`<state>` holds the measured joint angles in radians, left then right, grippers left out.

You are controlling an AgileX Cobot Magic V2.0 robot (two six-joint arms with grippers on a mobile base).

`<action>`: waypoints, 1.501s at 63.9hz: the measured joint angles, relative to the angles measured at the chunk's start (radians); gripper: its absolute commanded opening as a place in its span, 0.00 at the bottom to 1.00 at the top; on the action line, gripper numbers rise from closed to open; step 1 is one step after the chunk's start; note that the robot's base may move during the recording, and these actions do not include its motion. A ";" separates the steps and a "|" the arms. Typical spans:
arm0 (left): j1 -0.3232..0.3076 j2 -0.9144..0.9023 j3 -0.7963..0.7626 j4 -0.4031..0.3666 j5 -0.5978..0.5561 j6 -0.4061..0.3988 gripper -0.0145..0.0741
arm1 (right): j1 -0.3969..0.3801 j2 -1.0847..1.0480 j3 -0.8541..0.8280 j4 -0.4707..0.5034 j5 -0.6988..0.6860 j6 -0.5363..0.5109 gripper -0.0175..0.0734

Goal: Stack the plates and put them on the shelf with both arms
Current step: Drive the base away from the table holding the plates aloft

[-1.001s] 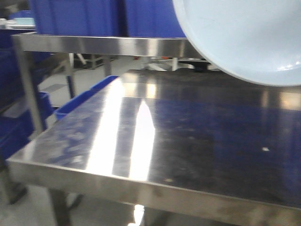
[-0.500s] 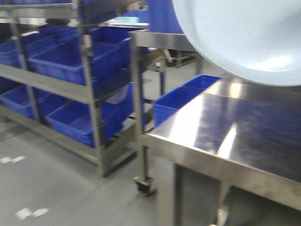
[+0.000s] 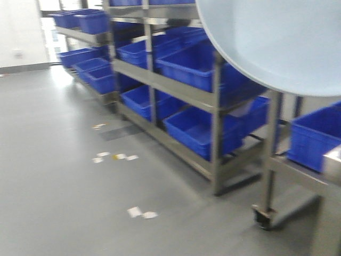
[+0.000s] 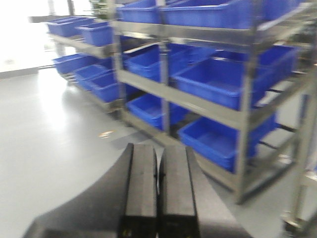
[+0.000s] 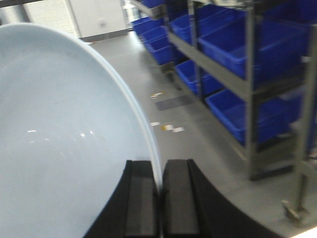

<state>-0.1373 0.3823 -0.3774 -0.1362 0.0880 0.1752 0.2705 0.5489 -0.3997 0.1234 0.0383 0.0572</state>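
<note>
In the front view we see a white plate at upper right, in front of the steel shelf with its blue bins. At the left wrist, our left pincer is pressed together, holding nothing. At the right wrist, our right pincer pinches the plate's rim.

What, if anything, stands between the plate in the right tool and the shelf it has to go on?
Nothing visible does: the right tool grips the plate by its rim, and only open grey floor with small scraps lies before the shelf. Its levels in view hold blue bins.
</note>
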 measured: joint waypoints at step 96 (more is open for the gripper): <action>0.000 0.000 0.000 0.000 0.000 0.000 0.25 | 0.000 -0.002 0.000 0.002 0.001 0.000 0.25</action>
<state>-0.1373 0.3823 -0.3774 -0.1362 0.0880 0.1752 0.2705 0.5470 -0.3997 0.1251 0.0390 0.0572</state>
